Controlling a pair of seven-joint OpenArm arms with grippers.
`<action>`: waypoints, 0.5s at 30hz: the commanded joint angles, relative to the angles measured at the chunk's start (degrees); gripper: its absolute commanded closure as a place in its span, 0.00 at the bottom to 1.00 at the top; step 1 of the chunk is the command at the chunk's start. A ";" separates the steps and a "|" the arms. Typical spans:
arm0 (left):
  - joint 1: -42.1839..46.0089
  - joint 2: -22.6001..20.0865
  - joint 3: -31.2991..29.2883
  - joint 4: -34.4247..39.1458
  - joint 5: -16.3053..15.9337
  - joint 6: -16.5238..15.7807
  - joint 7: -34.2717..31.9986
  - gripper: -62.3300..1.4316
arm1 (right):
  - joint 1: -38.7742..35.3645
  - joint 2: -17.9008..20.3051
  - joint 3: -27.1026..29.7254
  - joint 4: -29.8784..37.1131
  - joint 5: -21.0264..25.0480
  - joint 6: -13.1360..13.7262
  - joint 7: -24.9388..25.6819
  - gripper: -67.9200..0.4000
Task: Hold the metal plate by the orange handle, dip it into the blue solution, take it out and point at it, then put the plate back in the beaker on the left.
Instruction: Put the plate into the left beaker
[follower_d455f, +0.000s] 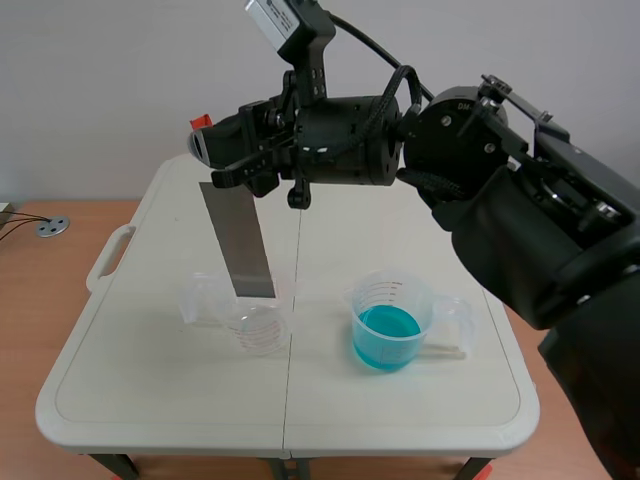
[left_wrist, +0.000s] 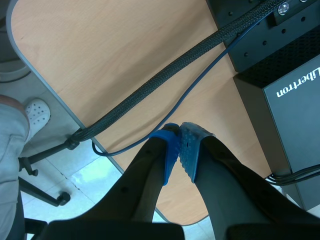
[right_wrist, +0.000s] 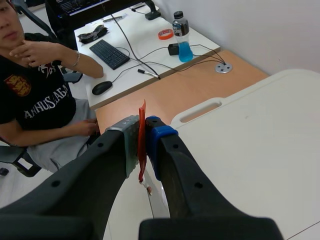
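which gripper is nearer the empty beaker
Right. The right gripper holds the metal plate above the empty beaker; the left gripper is over a wooden desk, no beaker in its view.

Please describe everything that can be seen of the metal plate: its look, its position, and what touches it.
The metal plate is a long, narrow, flat strip, dull grey with a smooth face. At its upper end is an orange handle, and the right gripper is shut on it. The plate hangs tilted in the air, with its lower end at the mouth of the empty clear beaker. I cannot tell whether it touches the rim. It is apart from the blue solution.
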 joint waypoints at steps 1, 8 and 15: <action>0.17 -0.28 -0.26 0.46 -0.15 -0.11 -0.44 0.93 | 0.96 -0.66 0.00 -0.09 -0.28 0.28 1.73 0.98; 0.11 -0.28 -0.26 0.39 -0.15 -0.11 -0.09 0.93 | 0.81 -0.81 -1.42 -3.56 -2.71 0.28 4.15 0.98; 0.11 -0.28 -0.26 0.39 -0.15 -0.11 -0.09 0.93 | 0.81 -0.81 -3.74 -6.51 -3.72 0.26 6.43 0.98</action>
